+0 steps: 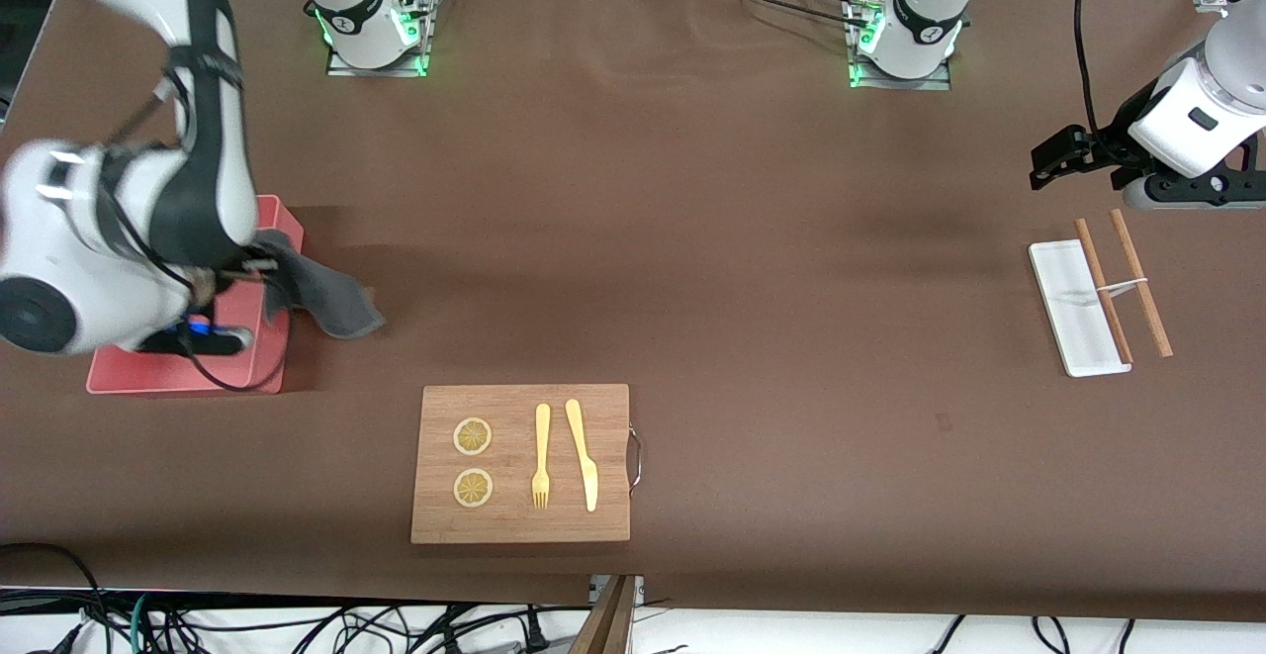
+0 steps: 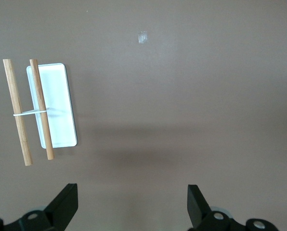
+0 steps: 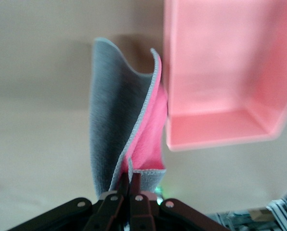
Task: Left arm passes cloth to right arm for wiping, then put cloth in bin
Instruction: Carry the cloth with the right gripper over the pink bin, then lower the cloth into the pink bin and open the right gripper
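- Cloth: pinched by one edge in the right pincer, fingers pressed together on the fabric; hanging folded, grey face outward, magenta-pink face inward, just beside the bin wall.
- No brand, label or writing readable anywhere.
- Front view: cloth draped down from the right pincer at the bin edge, lower end over the bare brown tabletop rather than inside the bin; pincer itself largely hidden under the right arm.
- Right wrist view only: pink inner face of the cloth and the bare bin floor.
- Left pincer: fingers spread wide, holding nothing, hovering over bare tabletop at the left arm's end, near the white tray; left arm waiting.
- Left wrist view: two wooden sticks joined by a thin white band, one lying across the tray, the other beside it on the tabletop.
- Front view only: wooden cutting board well apart from both pincers, carrying two lemon slices, a yellow fork and a yellow knife.
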Tool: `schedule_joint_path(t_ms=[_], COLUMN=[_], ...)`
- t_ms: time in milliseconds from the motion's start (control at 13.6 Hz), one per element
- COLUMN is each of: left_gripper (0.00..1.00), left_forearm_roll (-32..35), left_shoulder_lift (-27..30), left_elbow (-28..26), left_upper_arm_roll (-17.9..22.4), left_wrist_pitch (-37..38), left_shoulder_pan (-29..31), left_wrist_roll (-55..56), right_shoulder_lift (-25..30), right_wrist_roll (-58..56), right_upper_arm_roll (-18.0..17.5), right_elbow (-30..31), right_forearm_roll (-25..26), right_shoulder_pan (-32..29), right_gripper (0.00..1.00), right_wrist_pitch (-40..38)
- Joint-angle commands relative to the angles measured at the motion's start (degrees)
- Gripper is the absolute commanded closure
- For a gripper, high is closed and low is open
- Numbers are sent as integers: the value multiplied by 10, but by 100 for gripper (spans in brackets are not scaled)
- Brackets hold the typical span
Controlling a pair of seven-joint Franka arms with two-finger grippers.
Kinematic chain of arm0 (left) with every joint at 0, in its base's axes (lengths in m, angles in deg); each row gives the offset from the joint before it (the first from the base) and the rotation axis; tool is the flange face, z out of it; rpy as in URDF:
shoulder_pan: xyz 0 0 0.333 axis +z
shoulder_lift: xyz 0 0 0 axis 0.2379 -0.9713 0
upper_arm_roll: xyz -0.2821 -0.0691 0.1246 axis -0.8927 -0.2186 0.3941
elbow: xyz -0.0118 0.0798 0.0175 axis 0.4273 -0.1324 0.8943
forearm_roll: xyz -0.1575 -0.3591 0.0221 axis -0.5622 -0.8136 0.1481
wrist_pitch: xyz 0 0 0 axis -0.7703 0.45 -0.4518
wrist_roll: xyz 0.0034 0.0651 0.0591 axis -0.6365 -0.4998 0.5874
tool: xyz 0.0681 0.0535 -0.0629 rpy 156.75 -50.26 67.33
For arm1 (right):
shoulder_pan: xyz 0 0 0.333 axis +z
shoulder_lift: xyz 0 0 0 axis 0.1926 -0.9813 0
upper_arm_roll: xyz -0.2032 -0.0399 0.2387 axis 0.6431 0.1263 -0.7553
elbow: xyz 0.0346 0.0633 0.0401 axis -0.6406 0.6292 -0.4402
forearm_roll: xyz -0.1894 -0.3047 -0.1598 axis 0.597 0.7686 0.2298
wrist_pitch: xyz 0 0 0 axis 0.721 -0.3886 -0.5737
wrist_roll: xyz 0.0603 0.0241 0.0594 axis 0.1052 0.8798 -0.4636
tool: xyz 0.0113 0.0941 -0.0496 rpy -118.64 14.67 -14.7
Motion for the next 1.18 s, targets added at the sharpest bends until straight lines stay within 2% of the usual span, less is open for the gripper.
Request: schedule_joint_path(t_ms=[0, 74, 295, 516, 663, 810, 1105], left_gripper=[0, 0, 0, 0, 0, 0, 0], left_forearm_roll=[-11, -11, -12, -12, -12, -13, -12], left_shoulder_lift=[-7, -7, -7, -6, -1, 0, -1], left_elbow=[16, 16, 16, 17, 17, 19, 26], left_upper_arm_roll=[-1, -1, -6, -6, -6, -6, -10], left_wrist_pitch=[10, 10, 10, 10, 11, 10, 14], left_shoulder_pan=[5, 5, 4, 5, 5, 4, 1], left_wrist_roll=[-15, -15, -13, -15, -13, -8, -4], right_shoulder_lift=[35, 35, 27, 1, -5, -25, -91], right_wrist_roll=[-62, -106, -244, -332, -358, -357, -348], right_upper_arm_roll=[39, 67, 144, 146, 146, 145, 140], right_elbow=[-69, -87, -88, -70, -23, -5, -2], right_forearm_roll=[26, 26, 36, 49, 47, 43, -26], right_shoulder_pan=[3, 3, -7, -66, -75, -75, -77], right_gripper=[100, 100, 100, 100, 100, 100, 100], right_wrist_pitch=[-89, -108, -103, -40, 30, 65, 85])
